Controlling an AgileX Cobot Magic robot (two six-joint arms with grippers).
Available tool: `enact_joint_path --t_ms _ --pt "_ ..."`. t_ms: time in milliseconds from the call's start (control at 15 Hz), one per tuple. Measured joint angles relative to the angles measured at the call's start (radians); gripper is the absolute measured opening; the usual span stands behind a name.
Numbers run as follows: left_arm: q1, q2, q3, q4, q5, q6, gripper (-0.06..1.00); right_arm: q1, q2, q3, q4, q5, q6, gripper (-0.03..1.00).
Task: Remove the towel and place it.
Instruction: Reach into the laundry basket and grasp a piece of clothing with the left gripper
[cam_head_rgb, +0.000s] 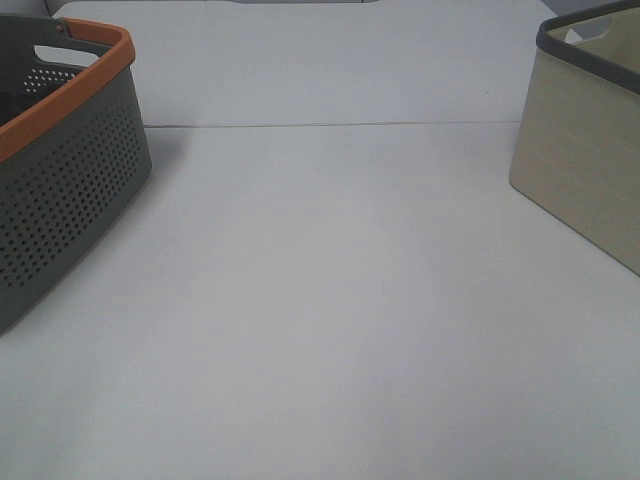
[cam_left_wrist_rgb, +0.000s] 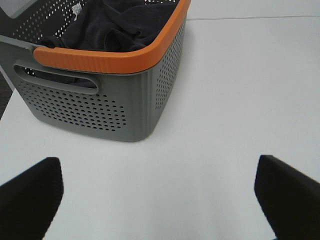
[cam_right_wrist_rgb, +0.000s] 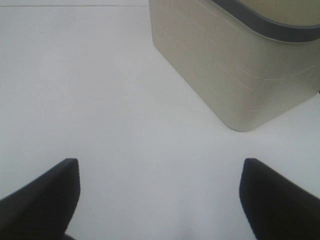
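At the far left of the worktop stands a grey perforated basket with an orange rim, and the towel lies crumpled inside it, a small white tag showing near the far wall. Bunched as it is, the towel shows no clear long axis. The left gripper hangs over bare worktop on the near side of this basket, spread wide and holding nothing. The towel is ahead of it and beyond the orange rim, so this arm looks much the better placed to reach in from above. The right gripper is likewise wide open and empty above the worktop. It faces the beige basket with a dark rim at the far right, well apart from the towel.
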Motion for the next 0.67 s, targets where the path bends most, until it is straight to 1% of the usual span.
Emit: enact_joint_path --t_ms 667 --pt "0.0 0.0 0.0 0.0 0.0 0.0 0.98 0.0 0.0 0.0 0.0 0.0 0.0 0.78"
